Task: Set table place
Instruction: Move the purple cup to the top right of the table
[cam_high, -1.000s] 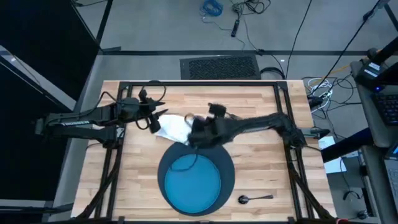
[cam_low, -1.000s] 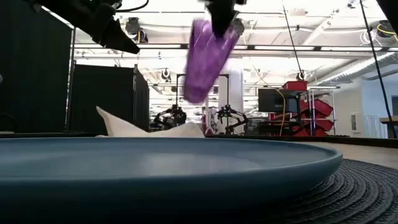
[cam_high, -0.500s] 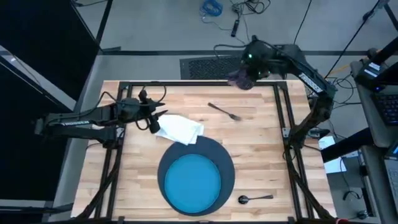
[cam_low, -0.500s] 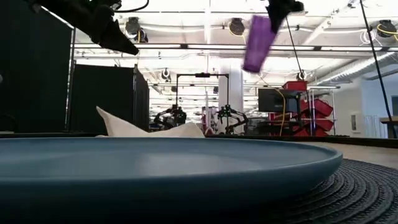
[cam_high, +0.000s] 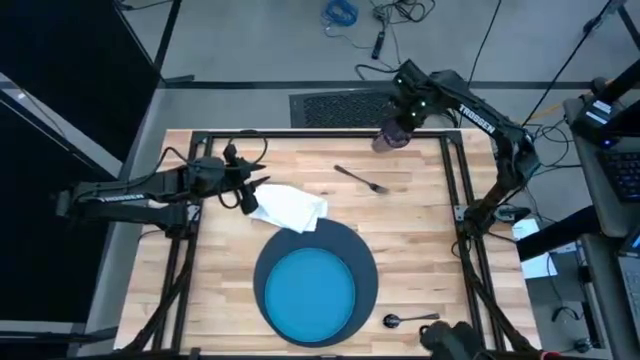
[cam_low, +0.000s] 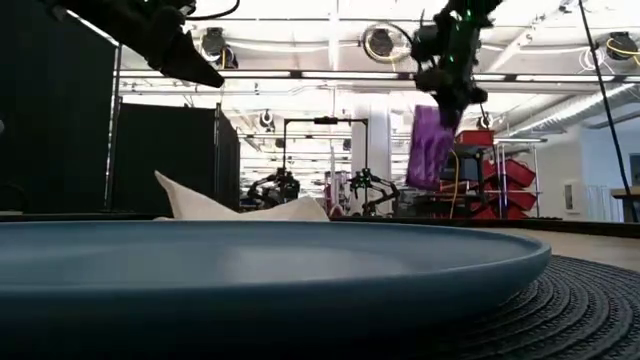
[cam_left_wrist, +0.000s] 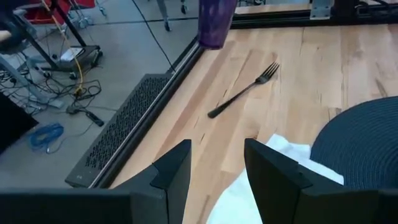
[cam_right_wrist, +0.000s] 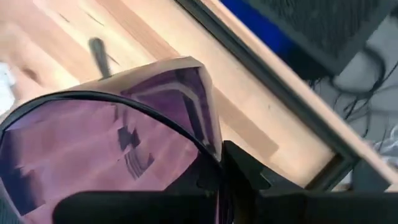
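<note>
We find the middle of the bench near its front edge taken up by the round dark mat with the blue plate on it. A white napkin lies bunched against the mat's far-left rim, the left gripper hovering just beside it with its fingers apart. A fork lies alone on bare planks toward the far edge. A spoon sits near the front edge, right of the mat. The right gripper hangs over the far right corner, clamping a purple cup clear of the surface. We see bare wood in a wide strip on the right side and another on the left.
</note>
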